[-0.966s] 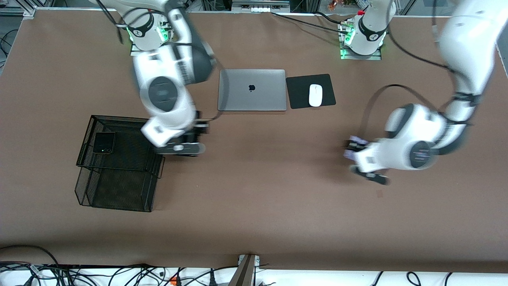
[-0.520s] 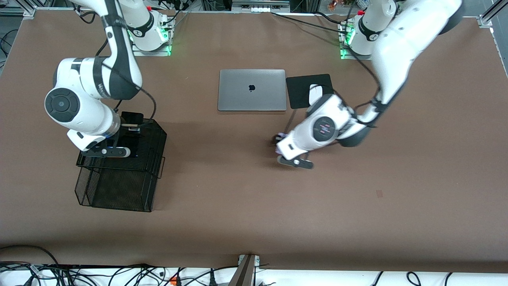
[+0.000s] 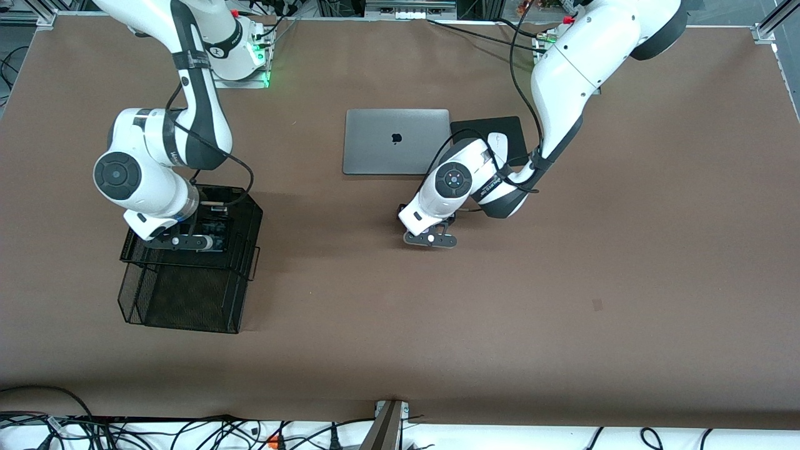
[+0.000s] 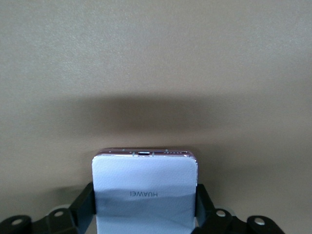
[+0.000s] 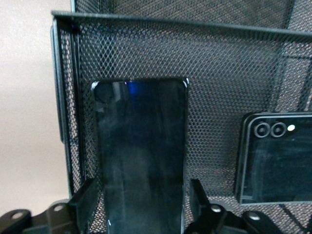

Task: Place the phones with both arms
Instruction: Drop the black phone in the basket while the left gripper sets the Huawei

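My right gripper [image 5: 144, 187] is down in the upper tier of the black mesh tray [image 5: 214, 73]. The long slim black phone [image 5: 139, 146] lies between its fingers [image 5: 85, 204], with a thin strip of mesh showing at each side, so the gripper is wide open. The squarish black folded phone [image 5: 275, 158] lies flat in the same tier beside it. My left gripper [image 4: 145, 187] is shut on the pale-lilac folded phone [image 4: 145, 180], just above the bare table. In the front view it [image 3: 428, 236] is nearer the camera than the laptop.
The two-tier mesh tray [image 3: 247, 209] stands toward the right arm's end of the table. A closed silver laptop [image 3: 396, 141] and a black mouse pad [image 3: 478, 125] lie between the bases. My left arm covers part of the pad and the mouse.
My right gripper has gone from the tray's rim down into the upper tier with the slim black phone. My left gripper has carried the lilac phone a little farther toward the right arm's end.
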Robot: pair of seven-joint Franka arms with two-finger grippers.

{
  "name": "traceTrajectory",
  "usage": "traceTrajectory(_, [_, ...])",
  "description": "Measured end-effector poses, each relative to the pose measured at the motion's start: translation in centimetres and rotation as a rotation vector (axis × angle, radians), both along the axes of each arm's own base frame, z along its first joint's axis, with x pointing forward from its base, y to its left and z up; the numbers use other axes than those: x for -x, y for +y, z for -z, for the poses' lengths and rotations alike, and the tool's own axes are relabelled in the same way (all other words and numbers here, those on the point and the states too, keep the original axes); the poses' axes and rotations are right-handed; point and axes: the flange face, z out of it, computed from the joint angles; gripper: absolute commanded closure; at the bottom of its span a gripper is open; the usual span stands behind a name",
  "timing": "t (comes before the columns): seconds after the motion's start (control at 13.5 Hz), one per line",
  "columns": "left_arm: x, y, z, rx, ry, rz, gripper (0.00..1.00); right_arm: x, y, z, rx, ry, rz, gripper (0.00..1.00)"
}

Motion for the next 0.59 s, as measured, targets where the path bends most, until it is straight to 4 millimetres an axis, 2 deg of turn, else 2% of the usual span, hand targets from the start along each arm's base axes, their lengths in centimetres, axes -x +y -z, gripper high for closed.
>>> traceTrajectory(0.15, [-1.1,0.8,-0.6,0.000,-0.013,-0.019,0.00,-0.7,-0.2,-1.2,-0.007,-0.013,-0.015,0.00])
traceTrajectory(0.3, [-3.4,2.6,-3.5,-0.008,-0.036,-0.052,0.00,-1.5,0.3,-3.4,-0.016,-0.011,-0.026,0.00])
traceTrajectory(0.45, [-5.8,5.6,-9.6,-0.052,-0.063,-0.086,0.00,-2.4,1.3,-7.1,-0.028,-0.005,-0.040,0.00])
traceTrajectory(0.59, [-7.1,9.4,-17.0,-0.115,-0.088,-0.126,0.00,-2.9,2.8,-11.1,-0.042,-0.011,-0.059,0.00])
